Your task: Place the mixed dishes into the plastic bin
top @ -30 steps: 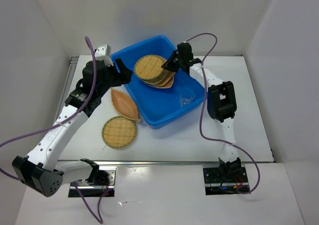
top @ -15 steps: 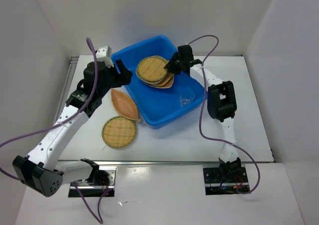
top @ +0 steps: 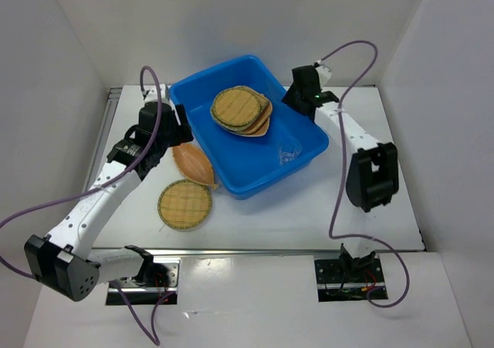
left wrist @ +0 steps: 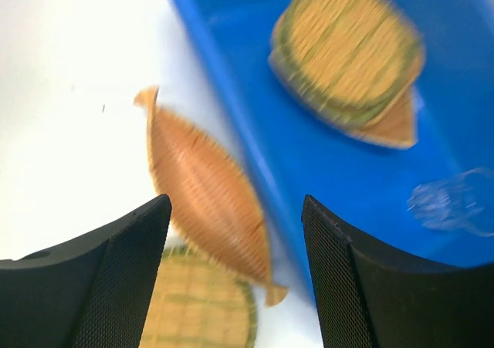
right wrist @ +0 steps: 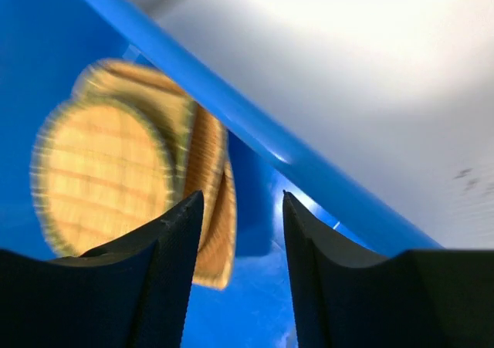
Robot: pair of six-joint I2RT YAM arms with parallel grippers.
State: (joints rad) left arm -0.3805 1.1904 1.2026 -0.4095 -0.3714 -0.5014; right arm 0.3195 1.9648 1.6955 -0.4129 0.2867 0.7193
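Observation:
The blue plastic bin (top: 258,180) holds a stack of woven trays (top: 241,110) with a round one on top, and a small clear cup (top: 289,153). A leaf-shaped tray (top: 193,163) and a round tray (top: 185,204) lie on the table left of the bin. My left gripper (top: 180,124) hovers open above the leaf-shaped tray (left wrist: 204,194), close to the bin's left wall (left wrist: 231,109). At the bin's far right rim my right gripper (top: 292,99) stands open and empty. In its wrist view the right gripper (right wrist: 241,197) faces the stack (right wrist: 108,170).
White walls close in the table at the back and on both sides. A purple cable loops over each arm. The left arm's links lie along the table's left side, and the right arm's elbow (top: 370,174) sits right of the bin.
My right gripper opened, left the round tray on the stack and drew back to the bin's right rim. My left gripper shifted a little down and left toward the leaf-shaped tray.

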